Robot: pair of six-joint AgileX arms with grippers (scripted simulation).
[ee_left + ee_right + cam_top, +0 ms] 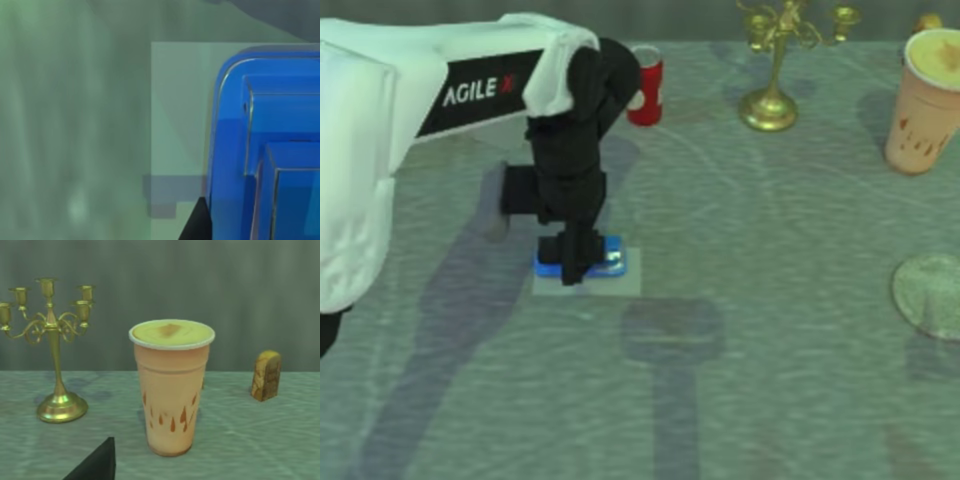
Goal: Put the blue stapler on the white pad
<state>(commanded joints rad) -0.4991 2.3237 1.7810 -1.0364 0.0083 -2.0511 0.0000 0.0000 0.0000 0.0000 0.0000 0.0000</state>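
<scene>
left end effector [577,262] is down over the blue stapler [612,255], black fingers straddling it; can't tell if they're clamped on it or let go. stapler lies flat on the white pad [625,280], toward the pad's far edge, near strip of pad still bare. left wrist view confirms: stapler [270,145] sits on the pad [180,115], pad edge and green table [65,125] showing beside it, one dark fingertip [197,222] just beside the stapler's side

pad is on the table [740,400] left of centre. round grey plate [932,295] at the right edge, well apart from the pad

further back: red can [646,88] behind the left arm, gold candelabra [775,60] right of it, tan cup [926,100] in the far right corner

right arm isn't in the top view; its wrist camera looks at the cup [171,390], the candelabra [52,350] and a small wooden block [266,375] beyond; right end effector state can't tell
</scene>
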